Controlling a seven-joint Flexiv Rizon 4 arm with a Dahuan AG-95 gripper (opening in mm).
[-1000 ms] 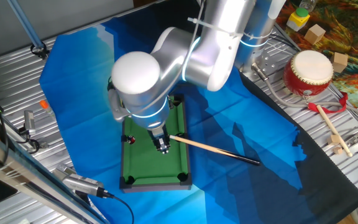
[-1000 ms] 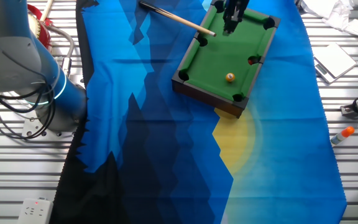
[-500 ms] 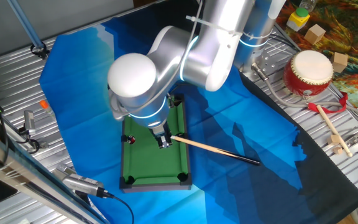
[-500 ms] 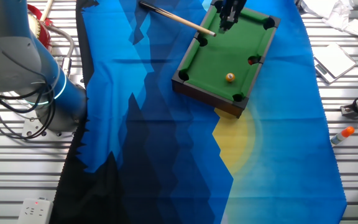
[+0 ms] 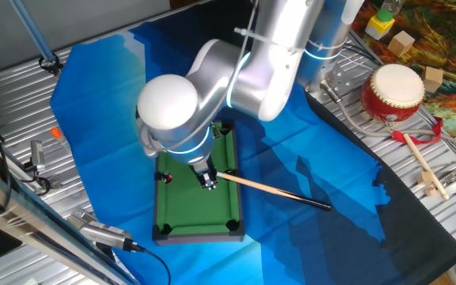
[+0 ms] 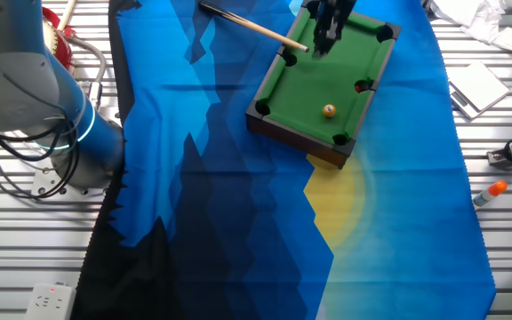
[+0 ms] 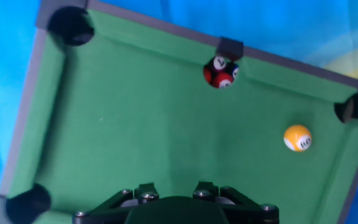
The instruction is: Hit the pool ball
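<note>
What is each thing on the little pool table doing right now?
Small orange pool ball with pale spot: resting on the felt, untouched, near a corner pocket.
Dark red ball: sitting at a side pocket.
Wooden cue stick: tip end over the table rim, at the gripper.
Gripper: low over the green toy pool table; jaws unclear.

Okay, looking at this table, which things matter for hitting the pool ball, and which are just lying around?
For the job:
pool ball
cue stick
toy pool table
gripper

Lying about:
red ball, at a side pocket
drum
wooden blocks
orange marker
</note>
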